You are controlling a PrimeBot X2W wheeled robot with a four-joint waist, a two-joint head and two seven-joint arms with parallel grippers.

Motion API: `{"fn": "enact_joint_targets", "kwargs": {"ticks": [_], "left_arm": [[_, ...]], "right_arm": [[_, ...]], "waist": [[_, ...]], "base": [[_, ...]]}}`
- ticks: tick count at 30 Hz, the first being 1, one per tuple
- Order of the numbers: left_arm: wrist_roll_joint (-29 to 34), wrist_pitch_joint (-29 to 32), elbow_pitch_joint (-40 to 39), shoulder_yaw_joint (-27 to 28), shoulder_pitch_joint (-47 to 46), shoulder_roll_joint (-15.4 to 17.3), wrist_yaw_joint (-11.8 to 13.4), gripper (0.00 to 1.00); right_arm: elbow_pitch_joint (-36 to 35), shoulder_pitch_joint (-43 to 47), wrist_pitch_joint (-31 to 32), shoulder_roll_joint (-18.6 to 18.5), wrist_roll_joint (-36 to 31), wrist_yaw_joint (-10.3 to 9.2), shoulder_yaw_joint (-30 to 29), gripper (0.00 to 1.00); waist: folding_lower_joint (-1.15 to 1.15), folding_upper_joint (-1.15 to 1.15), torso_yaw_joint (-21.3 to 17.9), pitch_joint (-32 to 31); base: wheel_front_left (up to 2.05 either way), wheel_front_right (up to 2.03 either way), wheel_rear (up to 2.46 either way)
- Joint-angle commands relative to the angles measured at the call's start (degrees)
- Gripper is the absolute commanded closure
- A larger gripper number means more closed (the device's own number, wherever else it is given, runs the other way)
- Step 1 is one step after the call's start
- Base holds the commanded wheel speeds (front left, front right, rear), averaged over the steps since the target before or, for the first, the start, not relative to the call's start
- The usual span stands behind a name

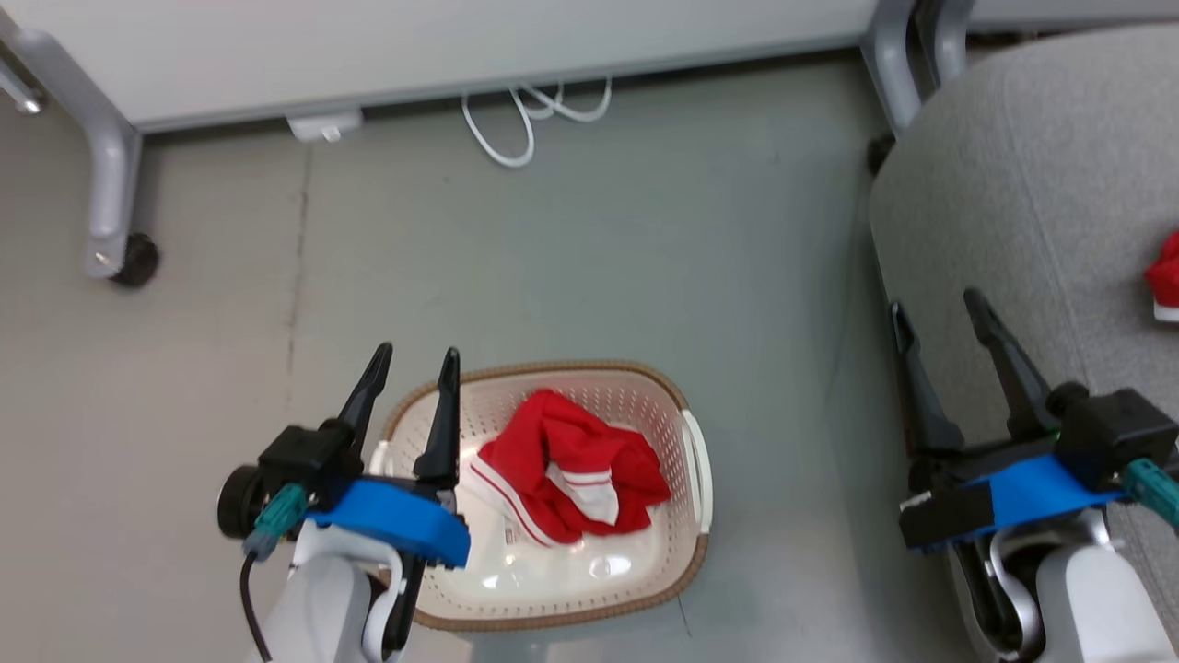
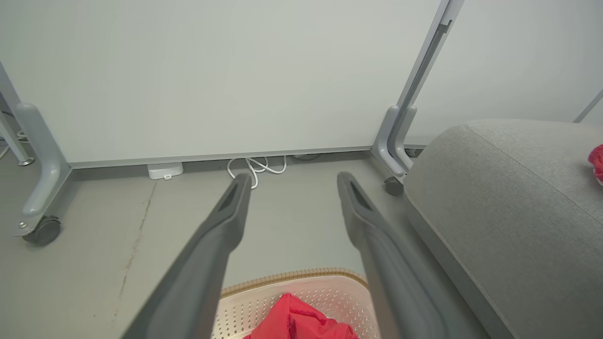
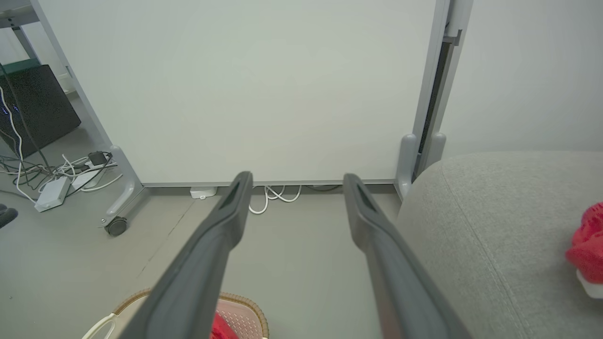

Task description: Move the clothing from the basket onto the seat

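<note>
1. The cream-white perforated plastic basket with a brown woven-look rim [image 1: 589, 575] stands on the grey floor [image 1: 645, 230]. It is near the large grey fabric-upholstered seat [image 1: 1032, 184] and does not touch it.
2. One bright red fabric garment with white stripe trim [image 1: 571, 465] lies crumpled inside the basket, toward its far half. The near part of the basket floor is bare.
3. A second red garment [image 1: 1165, 276] lies on the seat at the right edge of the head view, well apart from the basket.
4. The left jaws stand wide and hold nothing. They hang above the basket's left rim and point toward a white partition panel [image 2: 212, 70].
5. The right jaws stand wide and hold nothing. They hang above the seat's left edge, well apart from both garments.
6. A white cable [image 1: 516, 120] lies looped on the floor at the foot of the panel.
</note>
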Motion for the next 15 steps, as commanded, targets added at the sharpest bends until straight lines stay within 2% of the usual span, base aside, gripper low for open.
{"fn": "enact_joint_targets", "kwargs": {"ticks": [1, 8, 15], "left_arm": [[0.2, -0.1, 0.5, -0.6, -2.5, 0.3, -0.2, 0.0], [-0.1, -0.1, 6.2, -3.1, -9.6, 0.5, -0.2, 0.0], [-1.5, -0.2, 15.8, -5.5, -16.1, 0.0, -0.2, 0.0]], "right_arm": [[-0.4, -2.2, -0.5, -0.2, 0.1, 0.02, 0.5, 0.0], [-0.6, -9.9, -1.9, -0.1, -0.5, 0.01, 3.7, 0.0], [-1.2, -14.5, -3.1, 0.1, 0.0, 0.01, 5.1, 0.0]], "waist": [[-0.01, 0.0, -2.7, 6.0], [-0.01, 0.0, -6.3, 15.5], [-0.01, 0.0, -8.8, 22.6]], "base": [[0.0, 0.0, 0.0], [0.0, 0.0, 0.0], [0.0, 0.0, 0.0]]}}
